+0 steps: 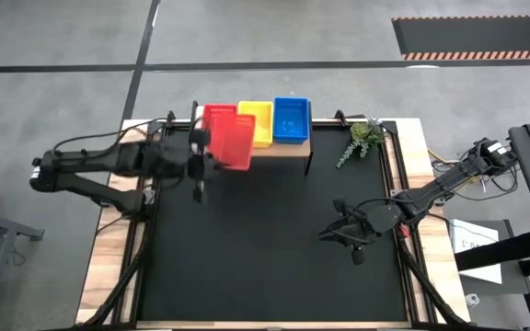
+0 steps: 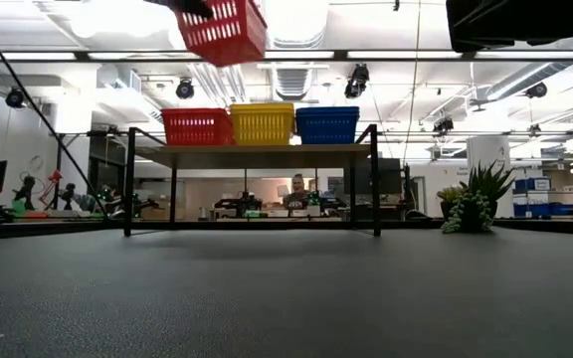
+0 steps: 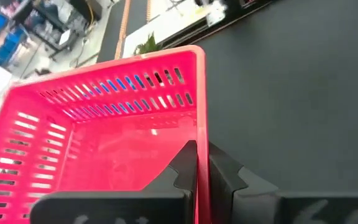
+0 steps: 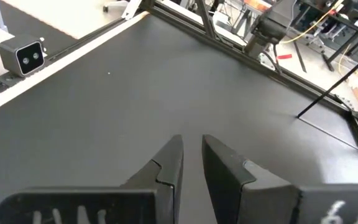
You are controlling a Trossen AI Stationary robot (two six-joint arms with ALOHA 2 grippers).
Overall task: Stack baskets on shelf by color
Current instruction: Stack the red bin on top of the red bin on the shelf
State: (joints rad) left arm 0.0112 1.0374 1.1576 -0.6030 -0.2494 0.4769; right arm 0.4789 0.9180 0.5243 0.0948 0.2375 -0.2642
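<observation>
A lab or workshop: exposed ceiling ducts (image 2: 296, 80), cluttered workbenches (image 2: 58, 204), taped floor (image 1: 472, 55).

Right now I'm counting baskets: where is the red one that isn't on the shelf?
The left hand holds the red basket in the air, near the shelf's left end, beside the red stack.

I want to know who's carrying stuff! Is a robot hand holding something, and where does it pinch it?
The left gripper is shut on a red basket, pinching its side wall at the rim. The right gripper holds nothing.
</observation>
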